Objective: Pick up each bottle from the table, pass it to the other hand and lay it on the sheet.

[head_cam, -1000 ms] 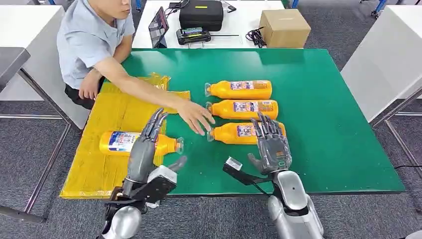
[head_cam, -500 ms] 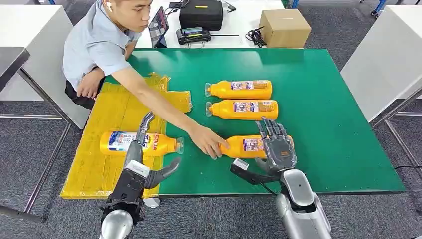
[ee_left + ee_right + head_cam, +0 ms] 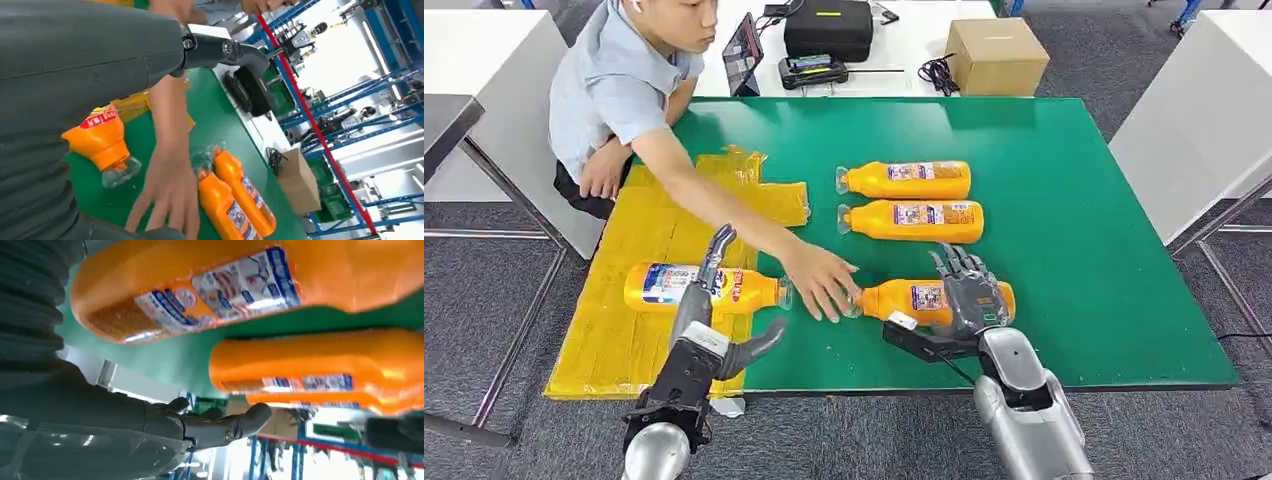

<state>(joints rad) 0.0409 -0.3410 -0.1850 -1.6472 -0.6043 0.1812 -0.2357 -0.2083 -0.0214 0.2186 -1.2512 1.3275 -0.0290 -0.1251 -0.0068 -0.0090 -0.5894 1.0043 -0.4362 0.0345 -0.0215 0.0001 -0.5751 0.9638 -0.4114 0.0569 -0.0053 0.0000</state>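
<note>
Lowering right hand (image 3: 970,300) toward nearest bottle (image 3: 914,299) | left hand (image 3: 709,300) open

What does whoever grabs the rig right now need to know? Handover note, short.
Left hand: open, holding nothing, over the bottle on the sheet.
Right hand: fingers spread over the nearest bottle, not gripping it.
A person's hand is at that bottle's cap end.
Done: one bottle lies on the yellow sheet.
Left: three on the green table, the nearest one plus two further bottles.
</note>
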